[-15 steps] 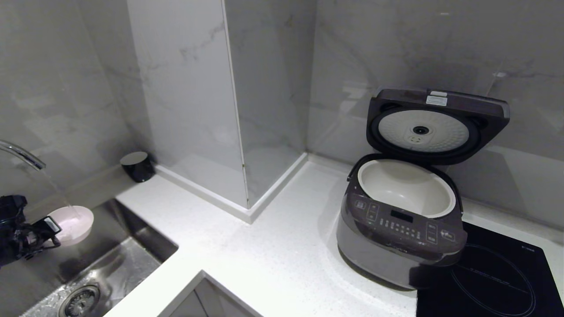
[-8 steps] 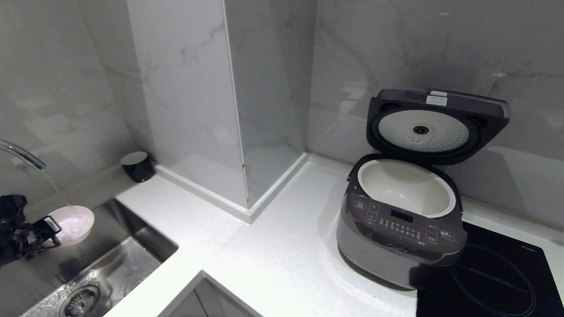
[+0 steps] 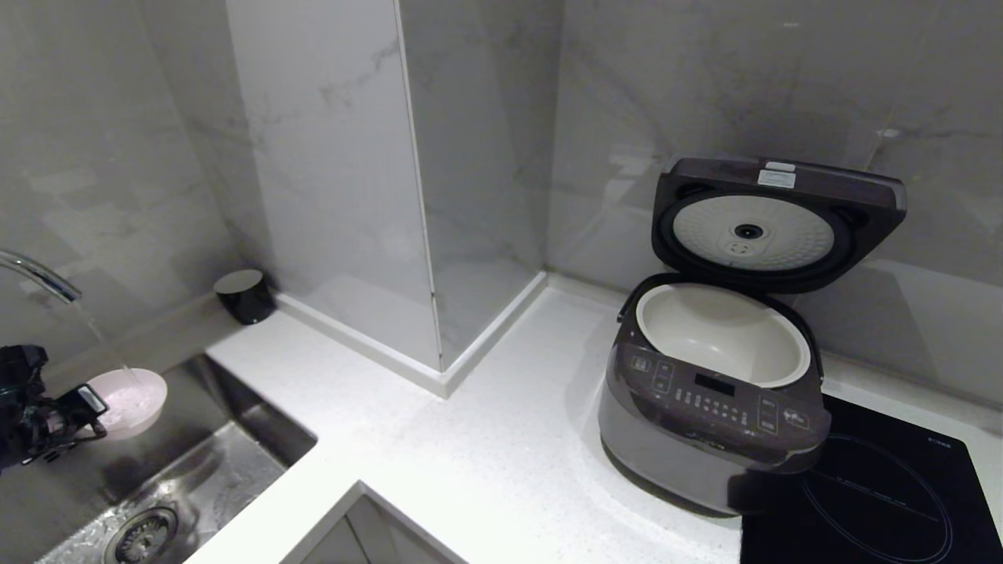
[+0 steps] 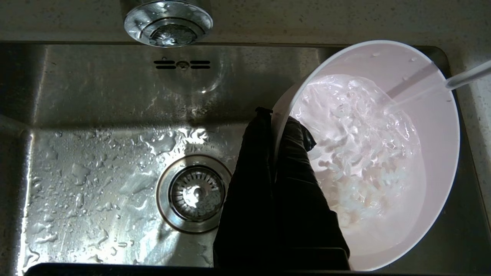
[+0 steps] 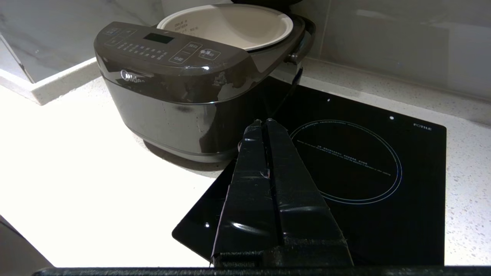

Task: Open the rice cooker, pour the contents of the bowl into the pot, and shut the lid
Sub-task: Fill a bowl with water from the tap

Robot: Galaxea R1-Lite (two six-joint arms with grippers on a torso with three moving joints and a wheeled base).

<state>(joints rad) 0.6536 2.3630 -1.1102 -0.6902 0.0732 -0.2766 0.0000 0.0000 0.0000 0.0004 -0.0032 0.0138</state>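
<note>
While water runs from the tap into it, the bowl is gripped at its rim by the left claw above the sink. Whitish contents are seen swirling inside. Well away from the sink, the rice cooker is set on the counter with its lid raised and the pot exposed. Beside the cooker, over the hob, the right claw is held closed on nothing.
</note>
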